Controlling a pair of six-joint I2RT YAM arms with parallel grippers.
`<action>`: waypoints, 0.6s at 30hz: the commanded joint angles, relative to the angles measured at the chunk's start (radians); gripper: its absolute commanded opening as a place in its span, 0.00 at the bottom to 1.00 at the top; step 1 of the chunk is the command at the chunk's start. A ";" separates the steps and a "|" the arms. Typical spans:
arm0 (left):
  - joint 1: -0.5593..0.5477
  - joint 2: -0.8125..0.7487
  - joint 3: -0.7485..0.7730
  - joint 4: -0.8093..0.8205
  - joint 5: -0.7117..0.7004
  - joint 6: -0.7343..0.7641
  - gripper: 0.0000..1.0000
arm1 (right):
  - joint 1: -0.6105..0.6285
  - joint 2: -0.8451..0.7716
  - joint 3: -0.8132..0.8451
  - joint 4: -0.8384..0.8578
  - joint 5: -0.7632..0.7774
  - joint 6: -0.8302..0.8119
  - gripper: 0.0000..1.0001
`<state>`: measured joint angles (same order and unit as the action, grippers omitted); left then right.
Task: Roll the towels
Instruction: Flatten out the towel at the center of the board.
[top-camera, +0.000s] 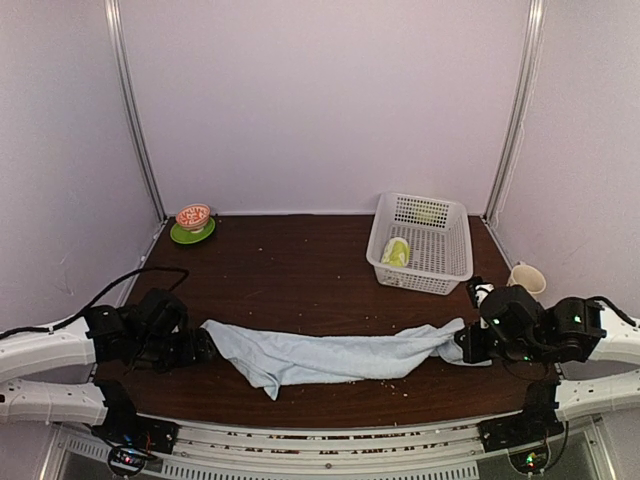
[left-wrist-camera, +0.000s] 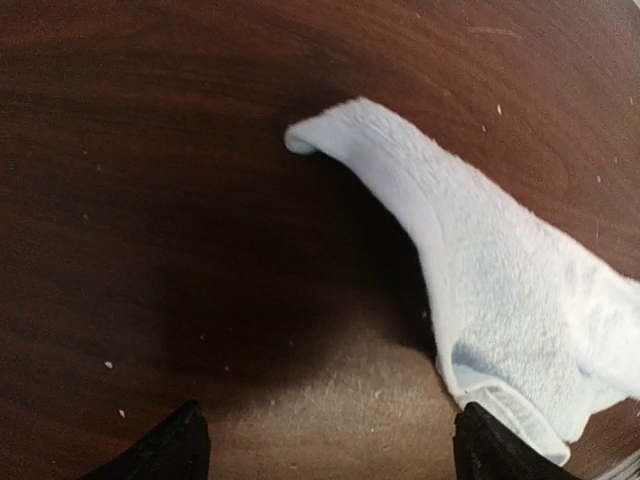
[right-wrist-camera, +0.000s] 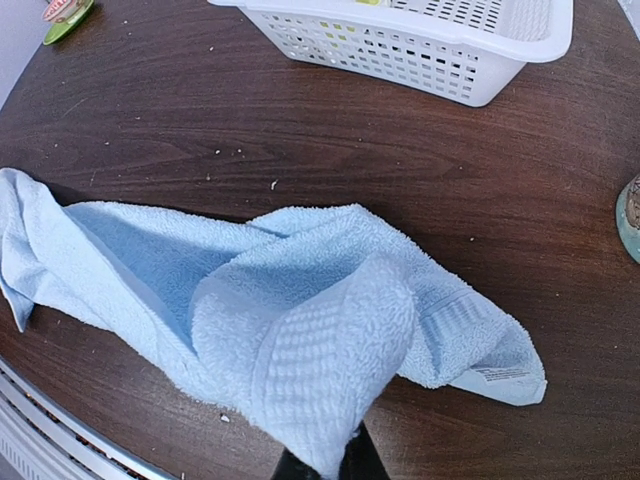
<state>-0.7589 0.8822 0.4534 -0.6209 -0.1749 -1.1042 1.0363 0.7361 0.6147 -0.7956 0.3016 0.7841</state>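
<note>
A: Quick check, where's your light-blue towel (top-camera: 330, 357)?

B: Pulled out long, L to R, across the near part of the table (top-camera: 290, 270); it's rumpled and bunched along its length, not flat; one end sits by your left gripper (top-camera: 200, 347), the other at your right gripper (top-camera: 462, 345).

A: Left hand state?

B: Fingers wide apart w/ bare wood between them; in the wrist view the towel's corner lies right by one fingertip (left-wrist-camera: 490, 445); can't tell if it touches.

A: Right hand?

B: Fingers drawn together, pinching the towel's end; the cloth is lifted there and drapes over them, so you see only their tips at the bottom of the wrist view.

A: And the yellow-green towel (top-camera: 397, 250)?

B: Inside the white basket (top-camera: 415, 280), back right, well apart from the blue one.

A: Other items?

B: Bowl (top-camera: 193, 215) on a green saucer (top-camera: 192, 234), back-left corner; a cup (top-camera: 527, 277) at the right edge, near your right arm.
</note>
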 joint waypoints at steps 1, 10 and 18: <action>0.117 0.027 0.010 0.151 0.015 -0.054 0.84 | -0.001 0.016 0.001 -0.005 0.045 0.011 0.00; 0.289 0.193 -0.006 0.394 0.178 -0.111 0.76 | 0.000 0.013 -0.007 0.020 0.038 0.000 0.00; 0.354 0.264 -0.033 0.498 0.182 -0.295 0.66 | 0.000 0.011 -0.006 0.030 0.034 -0.002 0.00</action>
<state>-0.4278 1.1275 0.4427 -0.2188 0.0032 -1.2827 1.0367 0.7574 0.6144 -0.7876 0.3122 0.7853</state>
